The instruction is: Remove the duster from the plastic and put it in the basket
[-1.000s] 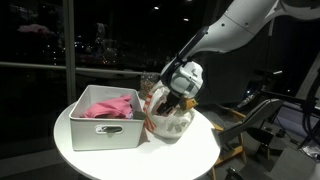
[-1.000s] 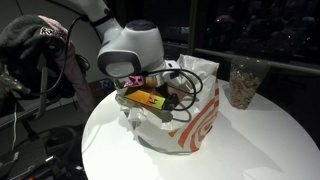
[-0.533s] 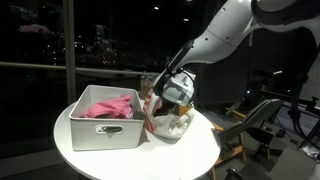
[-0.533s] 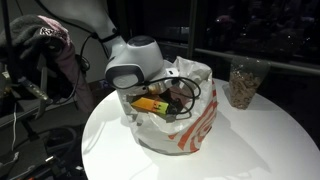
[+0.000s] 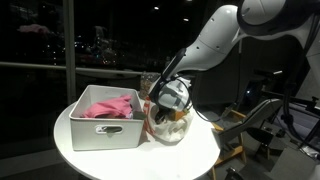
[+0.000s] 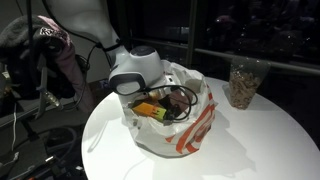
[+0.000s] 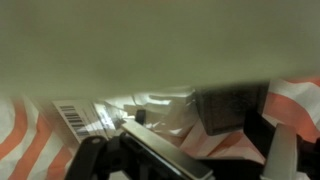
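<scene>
As the arm bent down over the round white bench [image 6: 250, 140], its pincer [image 5: 170, 106] was sunk into the open mouth of the plastic [image 6: 186, 126]. The plastic stood crumpled near the middle of the bench, its orange-red edging showing down one side. The pincer was apart. Both exterior views hid its tips behind the bag's wall, but the wrist view showed dark finger shapes, orange-red stripes and a barcode label close to the lens. The duster could not be picked out; pale contents showed dimly through the film in an exterior view, but what they were was unclear. The basket [image 5: 100, 130] sat just beside the plastic, toward the bench's edge on the side away from the arm, with a bright magenta-pink cloth [image 5: 110, 104] lying in it. A clear jar [image 6: 243, 82] of brownish bits stood well apart from the bag, near the bench's far edge. Black cables [image 6: 186, 95] looped from the wrist over the bag's rim
</scene>
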`<action>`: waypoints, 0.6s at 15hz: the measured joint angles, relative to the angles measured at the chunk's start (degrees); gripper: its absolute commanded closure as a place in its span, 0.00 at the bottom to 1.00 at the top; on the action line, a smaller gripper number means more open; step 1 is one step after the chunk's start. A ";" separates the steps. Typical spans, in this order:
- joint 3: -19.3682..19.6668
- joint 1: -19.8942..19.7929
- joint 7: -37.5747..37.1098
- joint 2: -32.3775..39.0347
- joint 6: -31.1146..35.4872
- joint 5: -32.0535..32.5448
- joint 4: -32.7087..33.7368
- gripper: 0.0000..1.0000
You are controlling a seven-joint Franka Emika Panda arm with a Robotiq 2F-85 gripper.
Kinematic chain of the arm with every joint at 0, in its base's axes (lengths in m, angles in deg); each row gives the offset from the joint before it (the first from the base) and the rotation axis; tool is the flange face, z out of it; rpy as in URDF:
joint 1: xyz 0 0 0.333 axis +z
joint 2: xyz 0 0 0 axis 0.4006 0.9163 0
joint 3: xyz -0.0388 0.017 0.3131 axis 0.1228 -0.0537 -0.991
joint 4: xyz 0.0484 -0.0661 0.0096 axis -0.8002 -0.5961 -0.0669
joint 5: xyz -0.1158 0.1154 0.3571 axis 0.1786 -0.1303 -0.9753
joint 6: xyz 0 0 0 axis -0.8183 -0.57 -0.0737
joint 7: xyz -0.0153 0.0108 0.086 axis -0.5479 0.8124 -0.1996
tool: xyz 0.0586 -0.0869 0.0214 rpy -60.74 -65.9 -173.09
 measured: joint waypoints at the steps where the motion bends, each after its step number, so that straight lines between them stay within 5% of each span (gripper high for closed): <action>1: -0.04 -0.01 -1.22 0.00 -0.04 -0.23 0.09 0.00; 9: 0.07 0.28 -6.75 -0.40 -6.28 -0.46 -0.36 0.00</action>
